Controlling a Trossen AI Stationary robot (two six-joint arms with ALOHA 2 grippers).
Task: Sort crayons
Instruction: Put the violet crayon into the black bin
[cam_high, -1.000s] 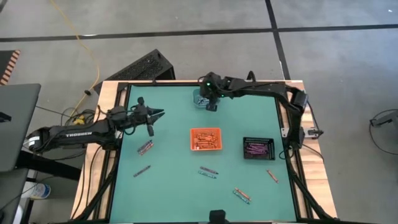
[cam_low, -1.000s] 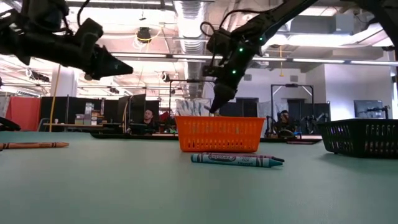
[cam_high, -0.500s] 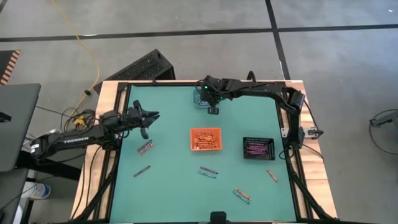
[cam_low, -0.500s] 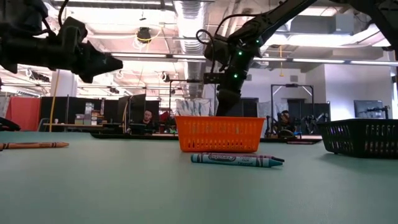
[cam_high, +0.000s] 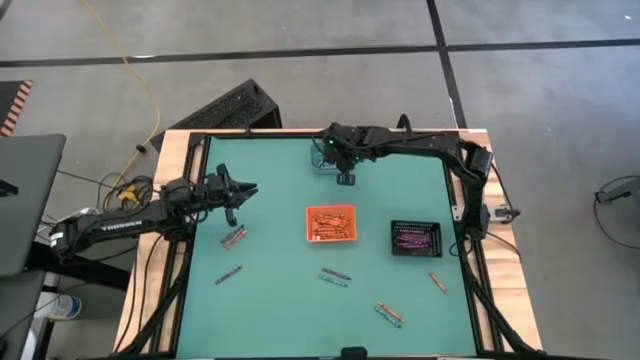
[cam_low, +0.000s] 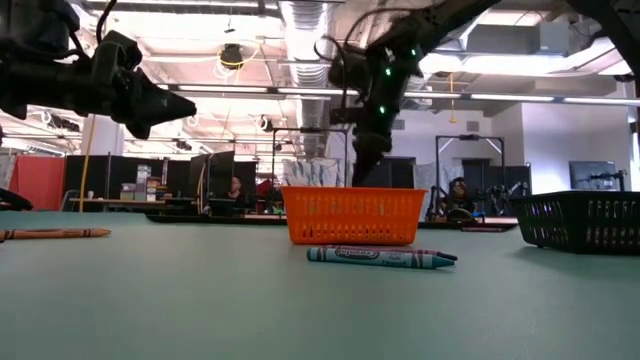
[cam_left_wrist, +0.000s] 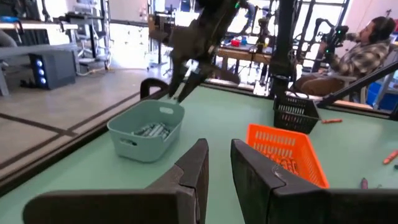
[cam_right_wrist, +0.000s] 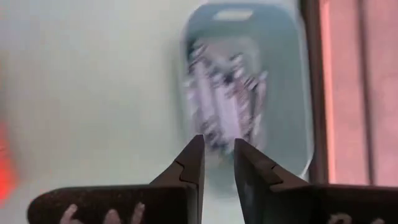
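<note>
Hovering right tool beside binned crayons

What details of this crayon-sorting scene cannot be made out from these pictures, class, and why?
- Teal tray contents: right wrist view, motion blur smears the crayons, so no count.
- Loose crayons near the left hand: high view, too small to tell colours apart.
- Black tray contents: low view, its mesh wall hides them.
- Orange tray contents: low view, hidden behind its wall.
- Right hand: high view, too small to show the finger gap.
</note>
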